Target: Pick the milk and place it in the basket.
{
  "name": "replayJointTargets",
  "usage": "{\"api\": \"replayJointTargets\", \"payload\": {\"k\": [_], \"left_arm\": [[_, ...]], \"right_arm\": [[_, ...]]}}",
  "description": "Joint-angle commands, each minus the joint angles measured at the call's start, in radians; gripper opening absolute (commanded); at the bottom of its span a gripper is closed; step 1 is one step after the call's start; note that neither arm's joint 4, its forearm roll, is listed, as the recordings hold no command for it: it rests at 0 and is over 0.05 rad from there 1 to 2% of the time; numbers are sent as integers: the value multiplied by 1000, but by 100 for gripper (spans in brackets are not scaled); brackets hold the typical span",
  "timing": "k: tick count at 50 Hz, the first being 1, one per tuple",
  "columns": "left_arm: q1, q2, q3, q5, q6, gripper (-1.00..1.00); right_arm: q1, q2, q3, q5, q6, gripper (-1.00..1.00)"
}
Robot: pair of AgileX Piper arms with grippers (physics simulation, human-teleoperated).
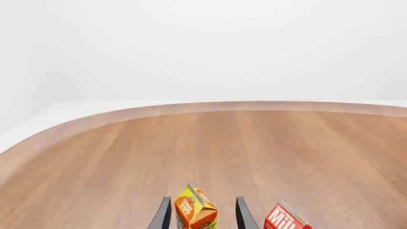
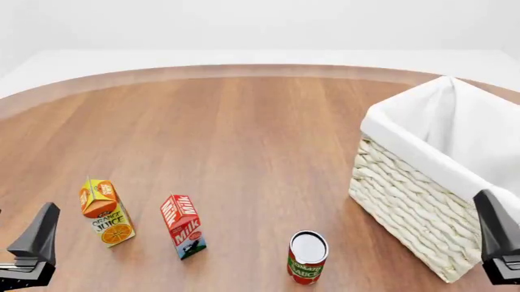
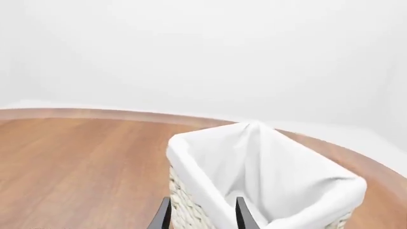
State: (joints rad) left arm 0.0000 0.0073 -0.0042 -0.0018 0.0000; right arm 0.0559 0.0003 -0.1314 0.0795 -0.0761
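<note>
1. Milk carton [image 2: 184,226]: small, red, gable-top, white lettering, blue-green picture near its base. Stands upright on the wooden table [image 2: 243,134], near edge, left of centre. Nothing touches it.
2. Orange juice carton [image 2: 106,212]: orange-yellow, upright, just left of the milk with bare wood between them.
3. Tomato sauce can [image 2: 307,257]: red and green label, silver top, upright, to the right of the milk and a little nearer the camera side.
4. Basket [image 2: 406,201]: large pale wicker, white cloth lining folded over its rim, at the right side of the table, well apart from the milk. What shows of its inside is only lining; the bottom is hidden.
5. Left gripper [image 2: 33,243]: low at the near-left corner, left of the juice carton, apart from it. In its wrist view the two dark fingers [image 1: 162,217] stand spread with a gap, the juice carton's top showing between them farther ahead, the milk off to one side. Holds nothing.
6. Right gripper [image 2: 497,243]: near-right corner, close beside the basket's near end; contact with the wicker is hard to judge from this angle. Its wrist view shows fingers [image 3: 163,217] parted, empty, the basket ahead.
</note>
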Motion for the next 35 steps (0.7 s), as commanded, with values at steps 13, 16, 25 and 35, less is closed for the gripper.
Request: {"api": "replayJointTargets", "payload": {"k": [13,16,25,35], "left_arm": [[0,0,0,0,0,100],[0,0,0,0,0,100],[0,0,0,0,0,100],[0,0,0,0,0,100]], "right_arm": [[93,116,-187,132,-76,100],[128,189,-232,131,-69,100],[239,298,-350,165,-80,100],[356,394,-459,206,-108,100]]}}
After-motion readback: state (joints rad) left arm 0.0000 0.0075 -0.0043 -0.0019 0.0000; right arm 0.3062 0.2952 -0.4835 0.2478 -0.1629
